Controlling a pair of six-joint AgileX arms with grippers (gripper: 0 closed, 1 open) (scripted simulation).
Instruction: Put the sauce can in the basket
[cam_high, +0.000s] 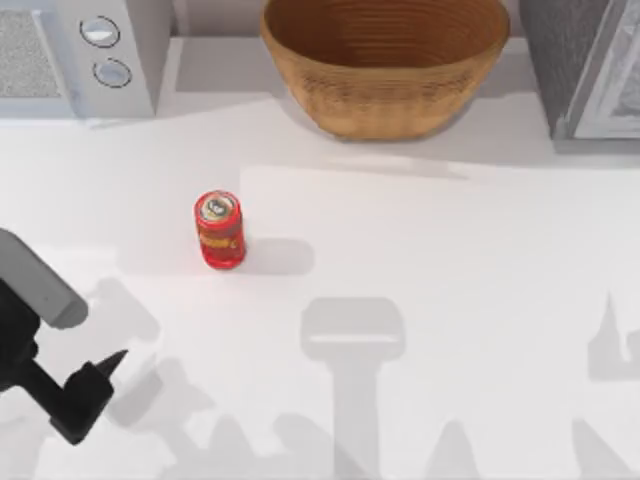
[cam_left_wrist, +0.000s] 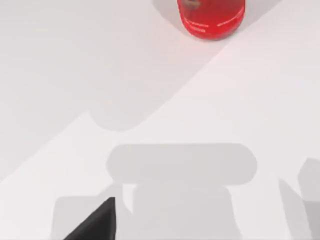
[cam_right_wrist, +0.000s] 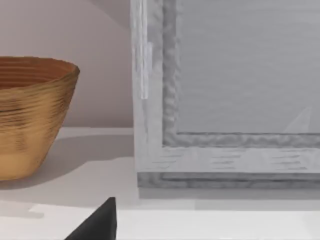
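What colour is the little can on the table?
The sauce can is red with an orange-yellow label band and a silvery top, clearest in the top view.

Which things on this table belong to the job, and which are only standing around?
For the job:
- sauce can, upright on the table's left half
- basket, at the back middle
- left tool, near the front left corner, apart from the can

Standing around:
- white appliance with two round knobs, back left
- grey framed box, back right
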